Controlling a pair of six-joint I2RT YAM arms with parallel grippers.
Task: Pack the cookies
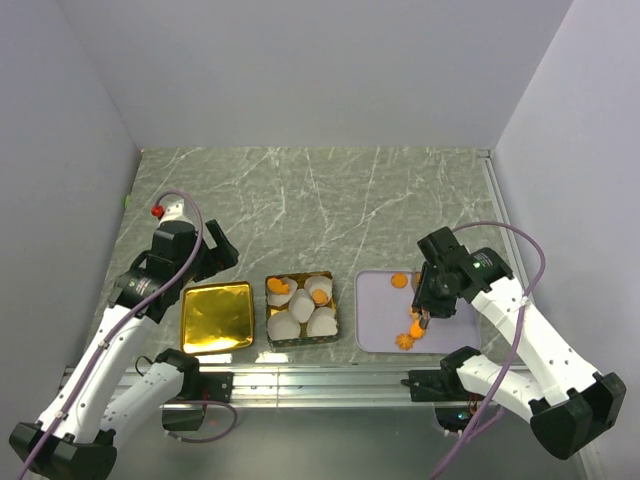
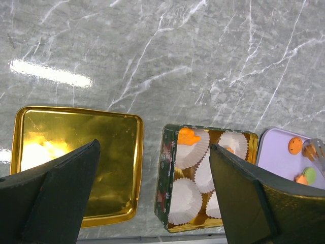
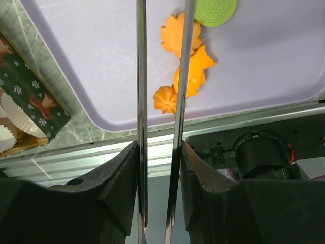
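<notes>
Several orange cookies [image 1: 415, 328] lie on a lilac tray [image 1: 375, 320]; the right wrist view shows them near the tray's front edge [image 3: 165, 99], beside a green one [image 3: 216, 7]. Orange cookies [image 1: 279, 286] also sit in white paper cups inside a green tin [image 1: 302, 343]; one shows in the left wrist view [image 2: 188, 136]. My right gripper [image 1: 428, 298] is shut on metal tongs [image 3: 141, 76] above the tray; the tong arms stand apart and their tips are at an orange cookie at the back of the tray. My left gripper [image 2: 155, 146] is open and empty, above the bare table just behind the gold lid [image 2: 76, 132].
The gold lid [image 1: 216, 317] lies left of the tin. A metal rail [image 1: 320, 385] runs along the near table edge. Grey walls close in the left, back and right sides.
</notes>
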